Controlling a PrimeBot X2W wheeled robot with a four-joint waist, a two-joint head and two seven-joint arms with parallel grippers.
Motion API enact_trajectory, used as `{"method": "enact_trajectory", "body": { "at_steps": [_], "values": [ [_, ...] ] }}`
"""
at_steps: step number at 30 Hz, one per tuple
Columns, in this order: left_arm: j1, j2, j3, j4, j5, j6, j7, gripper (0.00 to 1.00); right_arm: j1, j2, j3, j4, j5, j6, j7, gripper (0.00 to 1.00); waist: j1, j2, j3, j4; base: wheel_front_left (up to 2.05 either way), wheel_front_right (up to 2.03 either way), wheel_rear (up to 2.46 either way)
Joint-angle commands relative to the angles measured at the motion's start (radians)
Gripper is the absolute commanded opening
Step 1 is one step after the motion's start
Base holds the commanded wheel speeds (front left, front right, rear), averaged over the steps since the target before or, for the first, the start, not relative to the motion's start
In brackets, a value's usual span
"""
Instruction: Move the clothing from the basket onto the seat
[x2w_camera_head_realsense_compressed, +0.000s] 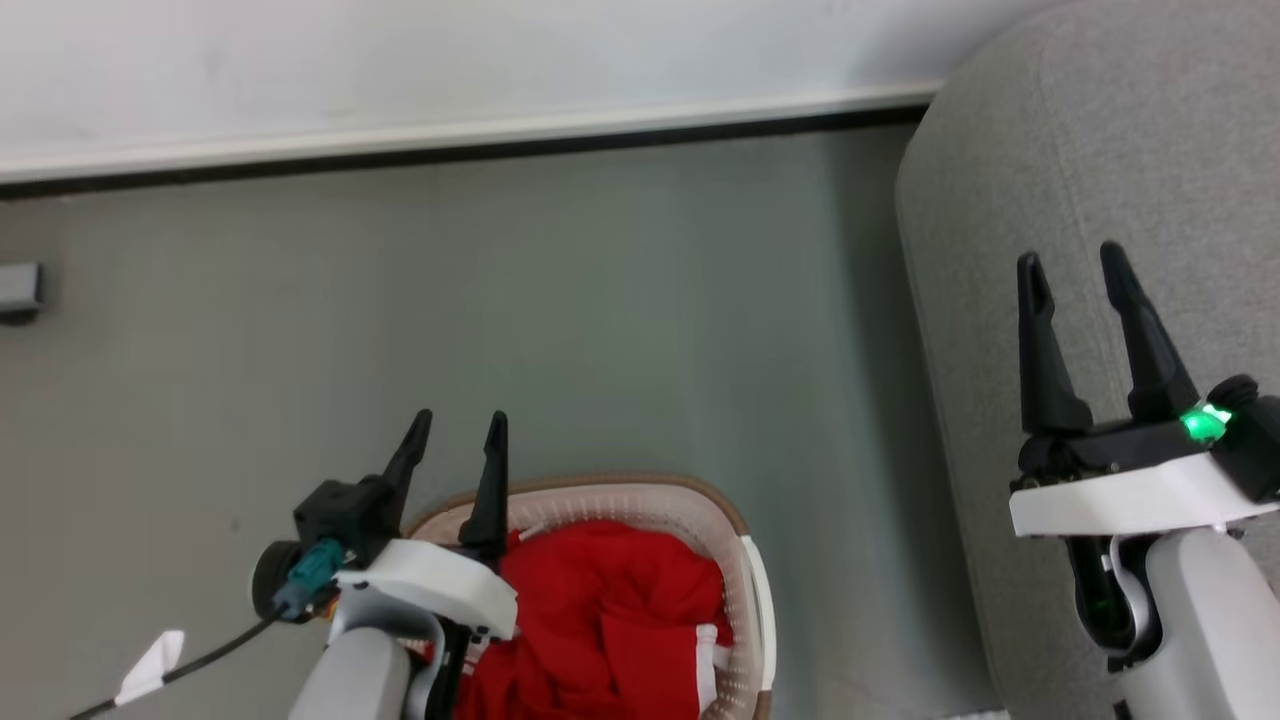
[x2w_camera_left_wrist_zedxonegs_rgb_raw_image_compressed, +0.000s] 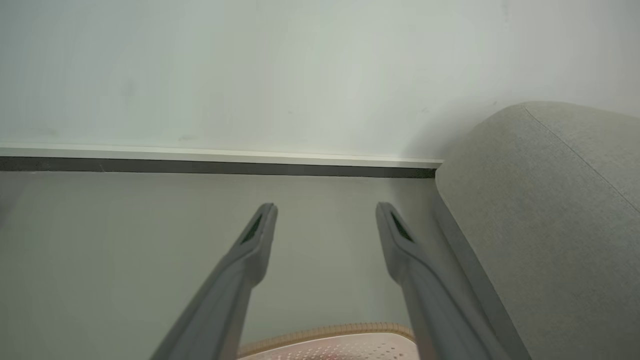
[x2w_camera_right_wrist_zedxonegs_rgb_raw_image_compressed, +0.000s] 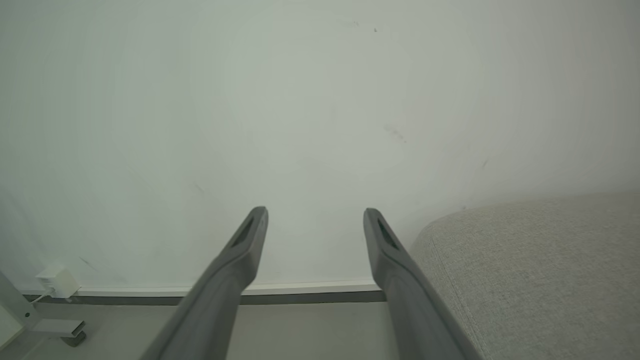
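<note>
In the head view the bottom edge cuts off the near part of the basket (x2w_camera_head_realsense_compressed: 640, 495) and the clothing (x2w_camera_head_realsense_compressed: 610, 610), and the left jaws and their white wrist (x2w_camera_head_realsense_compressed: 430, 585) hide the basket's left side. The seat (x2w_camera_head_realsense_compressed: 1100, 150) runs off the top and right edges, partly hidden behind the right jaws. A grey thing (x2w_camera_head_realsense_compressed: 18, 290) at that view's left edge is cut off, and a white box (x2w_camera_right_wrist_zedxonegs_rgb_raw_image_compressed: 52, 280) low on the wall (x2w_camera_right_wrist_zedxonegs_rgb_raw_image_compressed: 300, 100) in the right wrist view is too small to identify.
</note>
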Motion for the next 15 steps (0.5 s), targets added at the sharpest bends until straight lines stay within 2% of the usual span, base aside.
{"method": "enact_trajectory", "body": {
  "at_steps": [1,11,15],
  "values": [
    [-0.026,0.007,-0.005,0.025,-0.01,-0.006,-0.001,1.0,-0.023,-0.007,-0.005,-0.007,0.0,0.003,0.001,1.0,-0.0002,-0.0001,0.044,-0.008,0.0,0.0,0.0],
    [-0.159,0.006,-0.052,0.227,-0.016,-0.058,-0.001,1.0,-0.128,-0.007,-0.032,-0.049,0.01,0.003,0.001,1.0,-0.0002,-0.0001,0.187,-0.021,0.0,0.0,0.0],
    [-0.223,0.006,-0.086,0.348,-0.018,-0.071,-0.001,1.0,-0.17,-0.003,-0.044,-0.07,0.057,0.003,0.001,1.0,-0.0002,-0.0001,0.237,-0.028,0.0,0.0,0.0]
  ]
}}
